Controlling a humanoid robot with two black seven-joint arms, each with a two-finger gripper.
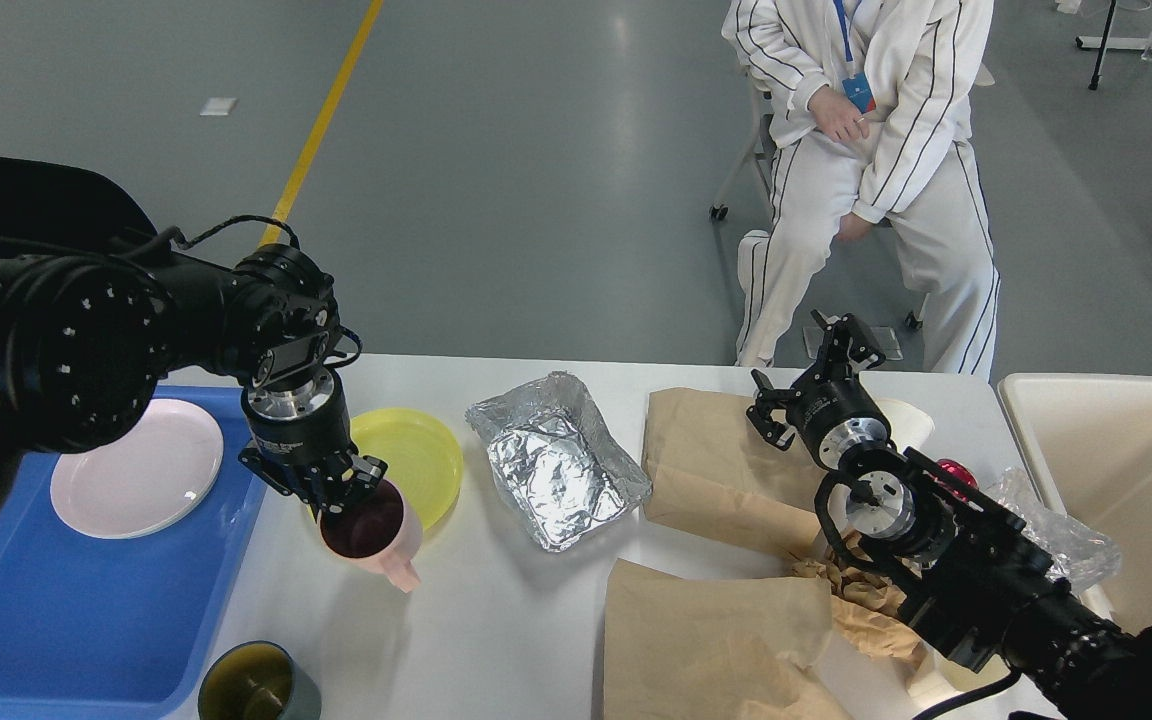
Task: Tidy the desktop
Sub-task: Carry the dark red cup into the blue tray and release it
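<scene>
The white desktop point(496, 620) spans the view. My left gripper point(341, 490) points down and is shut on the far-left rim of a pink mug point(381, 540), which has a dark inside and its handle toward me. The mug is held in the air just in front of a yellow plate point(421, 455). My right gripper point(812, 374) is open and empty, held above a brown paper bag point(711, 455) at the desktop's far right. A crumpled foil tray point(556, 462) lies in the middle.
A blue tray point(56, 620) at left holds a pale pink plate point(136, 467). A grey-green cup point(258, 685) stands at the front edge. More crumpled brown paper point(716, 630), clear plastic point(1061, 535) and a red object point(956, 474) lie right. A beige bin point(1116, 450) stands far right. A seated person point(866, 180) is behind the table.
</scene>
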